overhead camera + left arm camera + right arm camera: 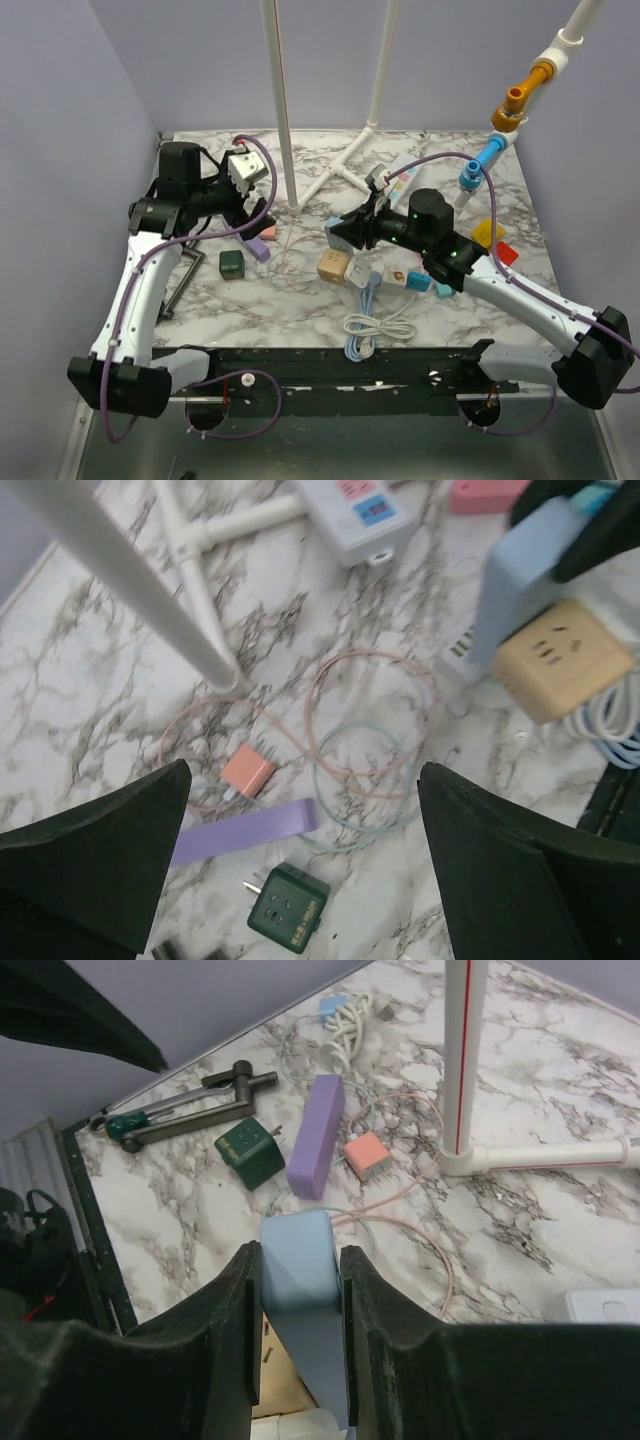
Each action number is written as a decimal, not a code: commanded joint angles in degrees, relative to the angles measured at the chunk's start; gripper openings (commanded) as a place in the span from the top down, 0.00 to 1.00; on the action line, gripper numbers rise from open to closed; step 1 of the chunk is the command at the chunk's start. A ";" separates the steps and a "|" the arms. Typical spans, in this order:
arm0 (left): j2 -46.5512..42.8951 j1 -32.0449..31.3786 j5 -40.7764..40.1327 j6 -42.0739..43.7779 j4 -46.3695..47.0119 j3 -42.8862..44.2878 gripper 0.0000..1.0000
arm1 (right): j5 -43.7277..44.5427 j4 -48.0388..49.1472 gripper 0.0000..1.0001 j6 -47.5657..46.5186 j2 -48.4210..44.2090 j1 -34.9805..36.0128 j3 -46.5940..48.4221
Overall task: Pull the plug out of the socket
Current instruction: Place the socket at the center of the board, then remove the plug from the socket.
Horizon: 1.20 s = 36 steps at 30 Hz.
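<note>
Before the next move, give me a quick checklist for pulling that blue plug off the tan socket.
1. Right gripper shut on the blue plug: ok.
2. Plug free of the tan socket: not ok, they touch.
3. Left gripper holding the socket down: not ok, it is open above the pink charger, apart from the socket.
4. White cable beside the socket free of it: cannot tell.
</note>
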 commanded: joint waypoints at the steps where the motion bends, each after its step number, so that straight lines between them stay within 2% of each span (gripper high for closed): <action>1: -5.16 -0.78 21.10 6.50 -10.56 3.10 0.01 | -8.57 2.80 0.99 1.61 -4.04 0.34 1.18; 5: -5.18 -6.10 26.13 5.26 -8.35 -1.10 0.01 | -12.39 4.18 0.99 2.30 -5.27 0.30 0.53; 8: -5.66 -11.25 23.54 -2.70 4.10 -6.55 0.01 | -13.88 4.47 0.99 2.21 -5.45 0.30 0.53; 11: -3.25 -16.09 18.75 -6.04 11.29 -7.18 0.01 | -14.82 4.73 0.99 1.80 -5.54 0.33 0.54; 13: -0.73 -16.45 18.89 -10.06 15.09 -5.99 0.01 | -15.41 4.73 0.99 1.56 -5.54 0.32 0.53; 17: 4.20 -17.32 19.30 -9.00 12.62 -0.91 0.01 | -15.98 4.24 0.99 0.99 -5.62 0.30 0.75; 22: 6.00 -18.98 20.50 -8.08 12.23 -0.10 0.02 | -16.48 4.22 0.99 0.63 -5.20 0.30 1.29; 27: 6.62 -22.20 19.76 -1.51 6.36 0.28 0.14 | -16.64 5.46 0.99 1.37 -5.06 0.32 1.81; 33: 6.20 -23.25 19.32 -0.68 5.26 -0.66 0.15 | -16.23 6.72 0.99 2.00 -5.63 0.36 2.16; 36: 6.03 -23.56 18.17 -1.11 6.13 -1.39 0.21 | -16.56 7.19 0.99 2.43 -5.54 0.34 2.46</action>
